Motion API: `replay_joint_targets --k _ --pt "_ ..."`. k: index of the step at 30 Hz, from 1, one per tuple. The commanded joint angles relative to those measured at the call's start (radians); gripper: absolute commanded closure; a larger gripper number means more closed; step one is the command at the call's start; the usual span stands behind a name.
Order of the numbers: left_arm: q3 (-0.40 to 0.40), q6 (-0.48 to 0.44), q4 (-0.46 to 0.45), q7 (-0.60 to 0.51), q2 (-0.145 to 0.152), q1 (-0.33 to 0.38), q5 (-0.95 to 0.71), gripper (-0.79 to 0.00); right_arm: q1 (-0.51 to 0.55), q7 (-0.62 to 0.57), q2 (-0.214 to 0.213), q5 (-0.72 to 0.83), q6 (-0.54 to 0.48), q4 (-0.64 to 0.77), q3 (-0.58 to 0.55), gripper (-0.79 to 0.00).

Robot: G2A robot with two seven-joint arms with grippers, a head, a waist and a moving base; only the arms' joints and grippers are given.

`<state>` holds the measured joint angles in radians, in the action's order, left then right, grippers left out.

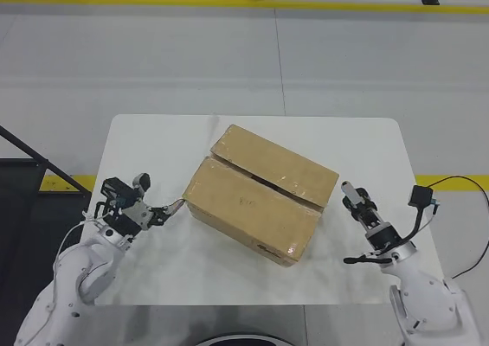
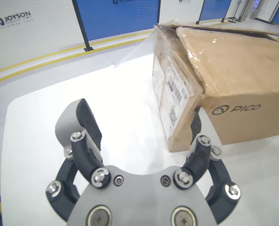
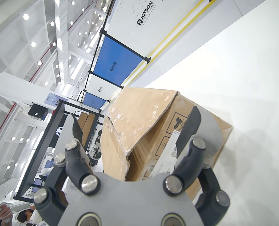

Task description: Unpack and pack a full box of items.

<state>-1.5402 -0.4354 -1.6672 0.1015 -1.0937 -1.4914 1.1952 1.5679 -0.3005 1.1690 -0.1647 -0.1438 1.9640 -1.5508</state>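
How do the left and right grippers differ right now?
The left gripper sits at one end of the box; the right gripper at the opposite end. The left gripper's fingers spread level over the table; the right gripper is rolled sideways. The left gripper's fingers frame bare table, box off to one side; the right gripper's frame the box's end. Both are open and empty.

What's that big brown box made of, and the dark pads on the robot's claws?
The box looks like matte brown cardboard: frayed, torn flap edges, with glossy clear tape wrinkled over the seam. The pads of the left gripper seem black ribbed rubber, possibly plastic, backed by smooth grey metal.
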Motion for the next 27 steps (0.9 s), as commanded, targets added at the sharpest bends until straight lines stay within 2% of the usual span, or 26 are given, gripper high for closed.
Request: replay_joint_targets --k 1,9,14,20,27 --pt "-0.005 0.027 0.004 -0.015 -0.001 0.007 -0.007 -0.785 0.007 0.001 0.0 -0.001 -0.006 0.002 -0.004 -0.785" --pt "0.035 0.12 0.008 -0.078 -0.01 0.06 0.012 -0.785 0.037 0.009 0.0 0.001 -0.019 0.016 -0.017 -0.785" --pt "0.093 0.133 0.029 -0.102 -0.017 0.105 0.051 -0.785 0.055 0.016 0.0 0.001 -0.028 0.027 -0.024 -0.785" --pt "0.137 0.104 0.054 -0.098 -0.022 0.133 0.073 -0.785 0.08 0.026 0.001 0.003 -0.04 0.036 -0.038 -0.785" --pt "0.128 0.009 0.051 -0.066 -0.016 0.103 0.085 -0.785 0.098 0.032 0.001 0.013 -0.053 0.036 -0.055 -0.785"
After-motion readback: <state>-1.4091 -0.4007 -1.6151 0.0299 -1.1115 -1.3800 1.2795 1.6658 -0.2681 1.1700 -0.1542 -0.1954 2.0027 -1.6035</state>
